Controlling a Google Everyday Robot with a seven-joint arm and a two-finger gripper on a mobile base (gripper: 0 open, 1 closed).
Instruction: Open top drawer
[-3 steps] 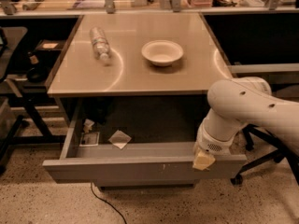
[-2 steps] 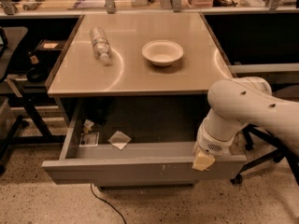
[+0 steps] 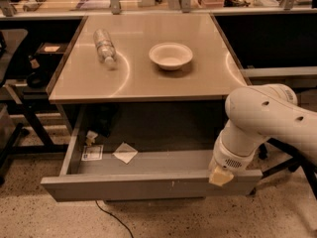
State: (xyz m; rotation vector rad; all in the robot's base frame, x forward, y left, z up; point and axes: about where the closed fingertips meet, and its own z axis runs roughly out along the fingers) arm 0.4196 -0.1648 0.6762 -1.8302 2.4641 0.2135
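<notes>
The top drawer (image 3: 148,186) is a wide grey drawer under the table top, pulled far out toward me. Its flat front shows small white scuffs right of centre. Its dark inside holds paper scraps (image 3: 125,152) at the left. My gripper (image 3: 220,175) is at the drawer's front edge on the right, at the end of the white arm (image 3: 257,123). A pale fingertip (image 3: 219,176) rests against the top of the drawer front.
A plastic bottle (image 3: 105,45) lies on the table top (image 3: 148,81) at the left. A white bowl (image 3: 171,55) stands near the middle. A black cable (image 3: 111,216) runs on the speckled floor below the drawer. Dark furniture legs stand left and right.
</notes>
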